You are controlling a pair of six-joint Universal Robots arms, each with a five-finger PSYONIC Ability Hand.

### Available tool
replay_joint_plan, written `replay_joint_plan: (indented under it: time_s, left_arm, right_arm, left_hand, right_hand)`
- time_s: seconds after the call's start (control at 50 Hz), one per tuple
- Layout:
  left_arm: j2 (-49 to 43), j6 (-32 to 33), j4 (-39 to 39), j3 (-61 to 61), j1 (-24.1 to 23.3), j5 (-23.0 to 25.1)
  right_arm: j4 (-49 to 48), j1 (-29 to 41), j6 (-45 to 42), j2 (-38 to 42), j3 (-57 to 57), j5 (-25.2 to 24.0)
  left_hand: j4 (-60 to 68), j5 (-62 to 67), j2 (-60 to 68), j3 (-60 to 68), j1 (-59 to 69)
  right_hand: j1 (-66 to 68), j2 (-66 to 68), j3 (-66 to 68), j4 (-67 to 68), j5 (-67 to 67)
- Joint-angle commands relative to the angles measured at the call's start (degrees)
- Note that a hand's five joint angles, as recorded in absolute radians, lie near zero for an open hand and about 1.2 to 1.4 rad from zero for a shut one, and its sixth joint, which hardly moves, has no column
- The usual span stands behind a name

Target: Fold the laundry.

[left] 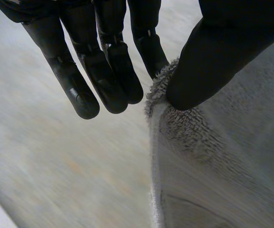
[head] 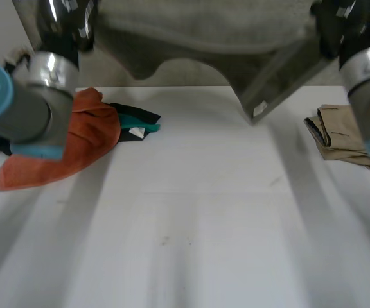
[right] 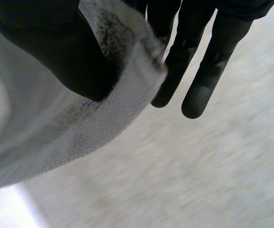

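Observation:
A grey towel (head: 204, 32) hangs spread in the air above the far side of the white table (head: 191, 218), one lower corner dangling near the middle right. My left hand (head: 66, 22) holds it up at the left end. In the left wrist view the thumb (left: 213, 61) pinches the towel's fluffy corner (left: 213, 156) against straight fingers (left: 103, 76). My right hand (head: 342, 22) holds the right end. In the right wrist view its thumb (right: 56, 52) presses the towel's hemmed edge (right: 56, 137) against the fingers (right: 199, 71).
An orange cloth (head: 76, 147) lies at the table's left beside my left arm, with black and teal garments (head: 137, 122) just beyond it. A folded beige garment (head: 339, 135) rests at the right edge, under my right arm.

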Motion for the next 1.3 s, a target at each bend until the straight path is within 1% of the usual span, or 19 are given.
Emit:
replay_joint_plan:
  time_s: [0.02,0.16,0.24,0.26,0.32,0.34,0.38,0.44,0.52,0.58,0.68,0.82,0.96,1.0,1.06,1.08,1.14,1.2,1.3]
  left_arm:
    - [-3.21,0.68,-1.64,-14.71,0.05,0.47]
    - [-0.85,1.47,-7.26,-24.83,-0.56,0.12]
    - [7.67,3.66,-17.71,-30.11,-0.74,-0.58]
    - [11.08,4.89,-23.56,-31.51,-0.91,-1.19]
    - [16.37,6.65,-33.78,-32.58,-1.26,-2.95]
    - [20.39,7.18,-40.60,-32.58,-1.70,-4.61]
    - [24.54,7.01,-47.23,-32.49,-2.23,-5.76]
    - [29.21,6.92,-52.18,-32.32,-2.93,-6.03]
    - [29.92,6.92,-49.30,-32.93,-3.11,-6.03]
    - [25.89,7.01,-44.99,-32.93,-3.20,-6.38]
    - [16.40,7.89,-39.80,-31.01,-2.58,-6.65]
    - [4.53,9.64,-33.39,-20.12,-1.79,-6.65]
    - [-2.59,19.13,-25.92,0.17,0.49,-5.86]
    - [-3.73,21.15,-21.11,9.11,0.49,-5.60]
    - [-4.00,19.23,-14.94,16.00,0.06,-5.16]
    - [-3.74,16.18,-10.48,18.02,-0.12,-4.81]
    - [-2.00,7.93,-3.18,19.54,0.14,-4.98]
    - [1.78,3.07,-2.61,17.97,0.75,-5.07]
    - [4.17,2.26,-7.00,9.80,1.29,-4.54]
  right_arm:
    - [5.90,-0.35,-0.66,3.93,8.33,-3.03]
    - [16.79,-3.34,-3.38,3.15,11.25,-4.44]
    - [28.30,-4.75,-9.17,0.17,12.12,-5.06]
    - [33.54,-5.53,-12.50,-2.45,12.74,-4.53]
    - [43.04,-8.69,-20.66,-7.99,14.14,-3.83]
    - [45.09,-9.57,-22.79,-9.50,14.50,-3.65]
    - [48.52,-11.16,-26.05,-12.57,15.20,-3.65]
    - [51.18,-12.83,-29.58,-17.76,16.52,-4.53]
    - [50.30,-12.92,-28.70,-18.83,18.80,-4.62]
    - [47.85,-12.75,-28.44,-18.30,21.61,-4.62]
    - [40.38,-12.48,-28.18,-9.17,21.89,-3.39]
    - [33.78,-8.89,-21.86,-1.26,13.02,0.74]
    - [23.51,-4.58,-13.77,2.79,-4.29,2.50]
    - [16.42,-3.96,-9.13,2.53,-10.16,3.81]
    - [6.83,-3.69,-4.37,1.83,-13.44,5.57]
    - [0.09,-3.96,-1.92,0.78,-13.97,7.32]
    - [-8.73,-3.61,-0.14,-1.68,-13.54,9.35]
    - [-7.81,-3.43,-0.31,-2.65,-12.93,9.27]
    - [-3.59,-3.52,-0.14,-2.83,-9.50,6.81]
  left_hand:
    - [11.13,14.48,11.28,11.48,13.96]
    - [11.13,14.48,11.28,11.48,13.96]
    - [11.13,14.48,11.28,11.48,13.96]
    - [11.13,14.48,11.28,11.48,13.96]
    - [11.13,14.48,11.28,11.48,13.96]
    - [11.13,14.48,11.28,11.48,13.96]
    - [11.13,14.48,11.28,11.48,13.96]
    - [11.13,14.48,11.28,11.48,13.96]
    - [11.13,14.48,11.28,11.48,13.96]
    - [11.13,14.48,11.28,11.48,13.96]
    - [11.13,14.48,11.28,11.48,13.96]
    - [11.13,14.48,11.28,11.48,13.96]
    - [11.13,14.48,11.28,11.48,13.96]
    - [11.13,14.48,11.28,11.48,13.96]
    - [11.13,14.48,11.28,11.48,13.96]
    - [11.13,14.48,11.28,11.48,13.96]
    - [11.13,14.48,11.28,11.48,13.96]
    - [11.13,14.48,11.28,11.48,13.96]
    - [11.13,14.48,11.28,11.48,13.96]
  right_hand:
    - [15.84,12.58,11.83,11.34,12.26]
    - [15.84,12.58,11.83,11.34,12.26]
    - [15.84,12.58,11.83,11.34,12.26]
    - [15.84,12.58,11.83,11.34,12.26]
    - [15.84,12.58,11.83,11.34,12.26]
    - [15.84,12.58,11.83,11.34,12.26]
    - [15.84,12.58,11.83,11.34,12.26]
    - [15.84,12.58,11.83,11.34,12.26]
    - [15.84,12.58,11.83,11.34,12.26]
    - [15.84,12.58,11.83,11.34,12.26]
    - [15.84,12.58,11.83,11.34,12.26]
    - [15.84,12.58,11.83,11.34,12.26]
    - [15.84,12.58,11.83,11.34,12.26]
    - [15.84,12.58,11.83,11.34,12.26]
    - [15.84,12.58,11.83,11.34,12.26]
    - [15.84,12.58,11.83,11.34,12.26]
    - [15.84,12.58,11.83,11.34,12.26]
    - [15.84,12.58,11.83,11.34,12.26]
    - [15.84,12.58,11.83,11.34,12.26]
